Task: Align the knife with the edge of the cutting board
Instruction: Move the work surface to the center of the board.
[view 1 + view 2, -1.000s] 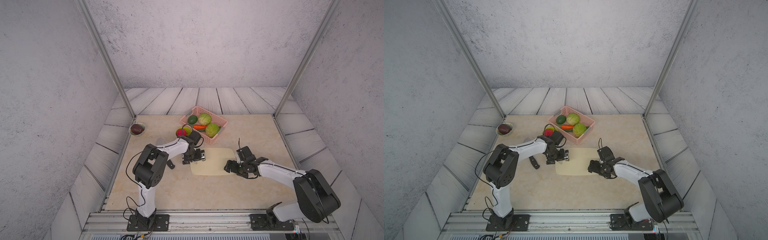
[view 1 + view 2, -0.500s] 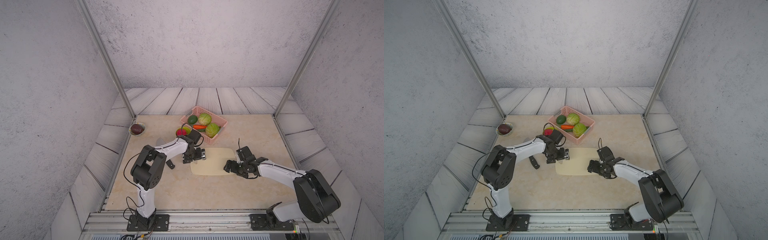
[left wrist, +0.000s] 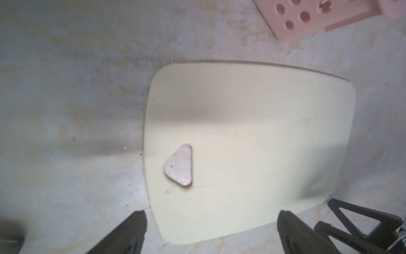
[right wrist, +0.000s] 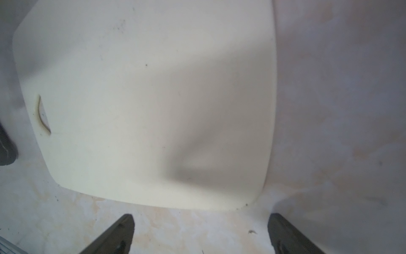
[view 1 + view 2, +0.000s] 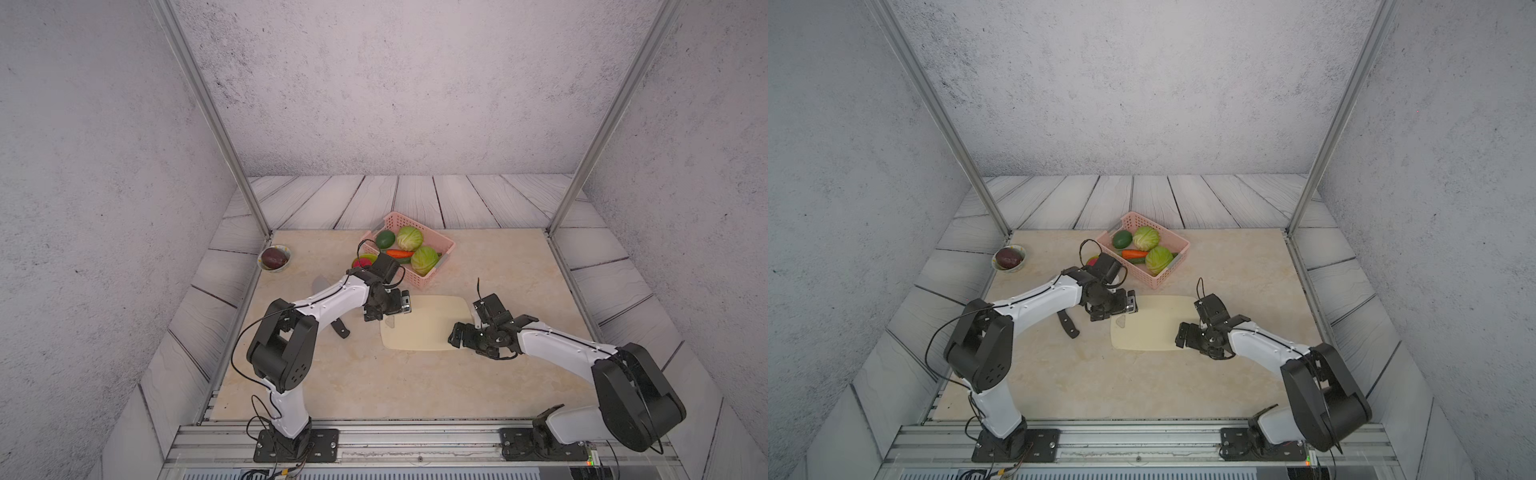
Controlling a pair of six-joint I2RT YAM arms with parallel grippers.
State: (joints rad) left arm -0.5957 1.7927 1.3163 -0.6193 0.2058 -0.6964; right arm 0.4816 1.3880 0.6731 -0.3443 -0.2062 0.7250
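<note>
The cream cutting board (image 5: 424,324) (image 5: 1152,324) lies flat mid-table, its hole (image 3: 179,168) by the left short side. The knife lies slanted on the table left of the board and apart from it. My left forearm covers its middle, leaving the grey blade tip (image 5: 319,285) and the black handle (image 5: 340,328) (image 5: 1068,323) in sight. My left gripper (image 5: 386,309) (image 3: 212,214) hovers open over the board's left end, holding nothing. Just off the board's near right corner (image 4: 259,198), my right gripper (image 5: 491,328) (image 4: 201,217) stands wide open and empty.
A pink basket (image 5: 422,282) (image 3: 307,22) with cabbages, an avocado and a carrot stands just behind the board. A green bowl with a red fruit (image 5: 362,262) sits beside my left wrist. A small bowl (image 5: 274,258) with a dark fruit is at the far left.
My right gripper's jaws have spread a little wider. The left arm's elbow has drifted slightly left while its gripper stays over the board's left end. Board and knife have not moved.
</note>
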